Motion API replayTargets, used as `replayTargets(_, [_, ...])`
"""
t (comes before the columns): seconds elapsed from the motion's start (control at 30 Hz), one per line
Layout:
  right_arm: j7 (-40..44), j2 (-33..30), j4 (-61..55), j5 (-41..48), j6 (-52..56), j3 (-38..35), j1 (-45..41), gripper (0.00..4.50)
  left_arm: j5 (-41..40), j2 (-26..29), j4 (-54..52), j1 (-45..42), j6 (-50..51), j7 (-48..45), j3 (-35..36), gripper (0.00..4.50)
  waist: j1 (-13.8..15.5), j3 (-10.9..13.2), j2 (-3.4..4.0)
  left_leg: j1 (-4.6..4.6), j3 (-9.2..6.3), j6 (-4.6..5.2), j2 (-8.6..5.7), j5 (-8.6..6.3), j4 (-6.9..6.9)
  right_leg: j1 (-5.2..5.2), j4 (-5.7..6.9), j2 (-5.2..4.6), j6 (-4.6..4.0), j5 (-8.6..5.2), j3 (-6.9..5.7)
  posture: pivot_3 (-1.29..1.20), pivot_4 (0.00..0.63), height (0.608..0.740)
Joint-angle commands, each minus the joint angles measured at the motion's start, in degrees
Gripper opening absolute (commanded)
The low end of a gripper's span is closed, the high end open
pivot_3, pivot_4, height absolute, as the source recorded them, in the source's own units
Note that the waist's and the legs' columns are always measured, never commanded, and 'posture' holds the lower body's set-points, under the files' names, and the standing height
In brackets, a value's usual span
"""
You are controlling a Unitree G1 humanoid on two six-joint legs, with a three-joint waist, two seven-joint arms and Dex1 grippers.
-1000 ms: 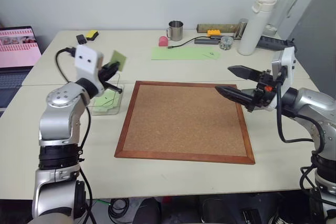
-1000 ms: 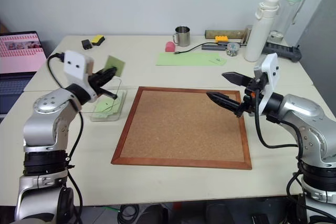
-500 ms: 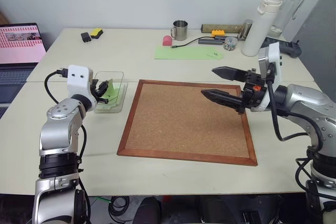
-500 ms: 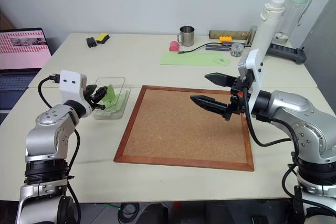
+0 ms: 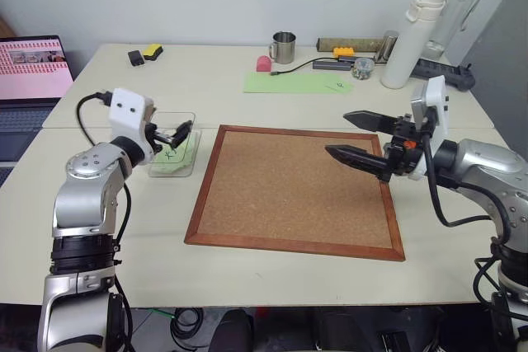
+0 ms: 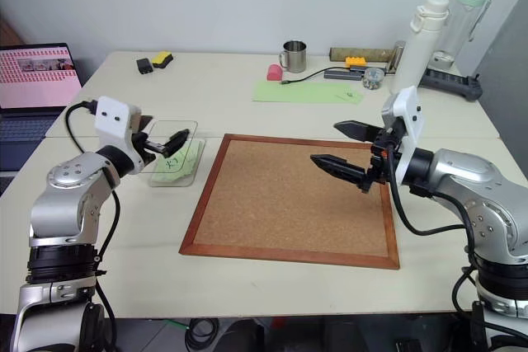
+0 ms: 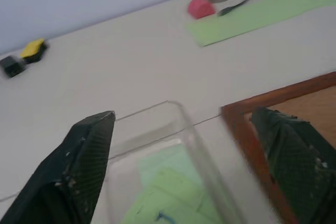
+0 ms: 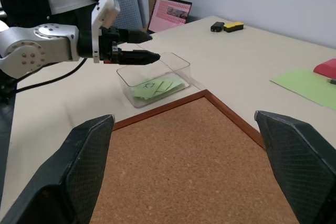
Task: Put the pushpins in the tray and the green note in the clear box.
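Observation:
The green note lies flat inside the clear box, left of the corkboard. My left gripper hovers just above the box's near end, open, with nothing between its fingers. In the left wrist view, the note and the box rim sit between the spread fingers. Over the right side of the corkboard my right gripper hangs open and empty, pointing left. From the right wrist view the box holds the note. The pushpins are at the back of the table and the tray is out of view.
A laptop stands at the far left. Along the back of the table are a metal mug, a pink item, a long pale green paper strip, a white bottle and small yellow and black items.
My left gripper carried the green note down into the clear box, opened and let it go. The note now lies in the box. The right gripper stayed open over the corkboard.

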Motion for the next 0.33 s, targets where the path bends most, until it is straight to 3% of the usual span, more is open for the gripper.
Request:
replayTargets(0.03, [2.9, -3.0, -1.0, -1.4, -2.5, -2.1, 3.7, 4.50, -4.3, 2.9, -6.3, -0.4, 1.8, -9.8, -3.9, 4.46, 0.0, 0.0, -0.01, 0.00, 0.01, 0.00, 0.00, 0.00, 0.00, 0.00, 0.00, 0.00, 0.00, 0.00, 0.00, 0.00, 0.150, 0.740])
replayTargets(0.33, [6.8, -6.5, -0.3, -5.6, -7.1, -2.7, 11.2, 4.50, -6.9, 6.4, -9.3, 1.1, 2.7, -20.7, -9.6, 4.46, -0.3, 0.0, -0.01, 0.04, 0.05, 0.01, 0.02, -0.01, -0.03, 0.00, -0.02, 0.08, 0.00, 0.00, 0.06, 0.00, 0.150, 0.740])
